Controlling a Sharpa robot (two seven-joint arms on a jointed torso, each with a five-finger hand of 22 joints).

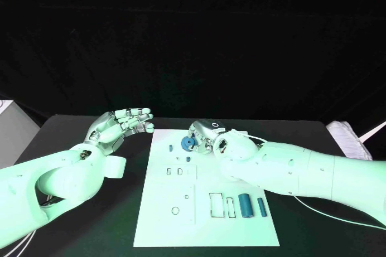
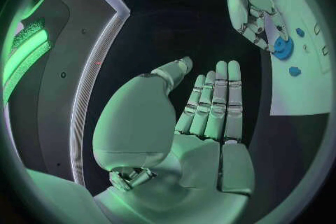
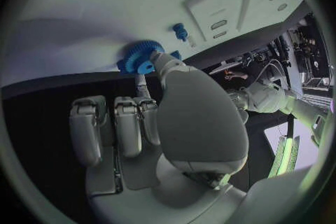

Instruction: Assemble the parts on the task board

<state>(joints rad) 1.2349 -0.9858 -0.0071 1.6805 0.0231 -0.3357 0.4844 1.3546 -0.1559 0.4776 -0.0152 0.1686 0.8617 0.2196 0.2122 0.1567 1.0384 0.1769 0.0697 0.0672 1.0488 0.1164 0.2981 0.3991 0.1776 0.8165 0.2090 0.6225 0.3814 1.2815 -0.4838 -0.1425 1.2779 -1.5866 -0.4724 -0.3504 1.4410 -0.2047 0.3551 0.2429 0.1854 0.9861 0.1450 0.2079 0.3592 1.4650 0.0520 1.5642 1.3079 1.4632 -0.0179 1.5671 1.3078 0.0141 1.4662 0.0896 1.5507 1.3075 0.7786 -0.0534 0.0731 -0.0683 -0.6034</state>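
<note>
**One gear, two fingers**

One blue gear [image 1: 187, 144] sits at the far end of the white task board [image 1: 161, 223] — pinched by the right hand [image 1: 211, 139], thumb and a fingertip [image 3: 143, 88] on its toothed rim. Two blue cylinders [image 1: 246, 205] lie at the board's near end. Off the board's far-left corner, above the black bench [image 1: 96, 234], the left hand [image 1: 120, 125] hovers — fingers apart, holding nothing.

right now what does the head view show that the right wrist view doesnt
Head view alone: the two blue cylinders lying at the near end of the task board. Right wrist view alone: a fingertip of the right hand touching the blue gear's teeth. Both: the blue gear and the small blue peg near it.
</note>
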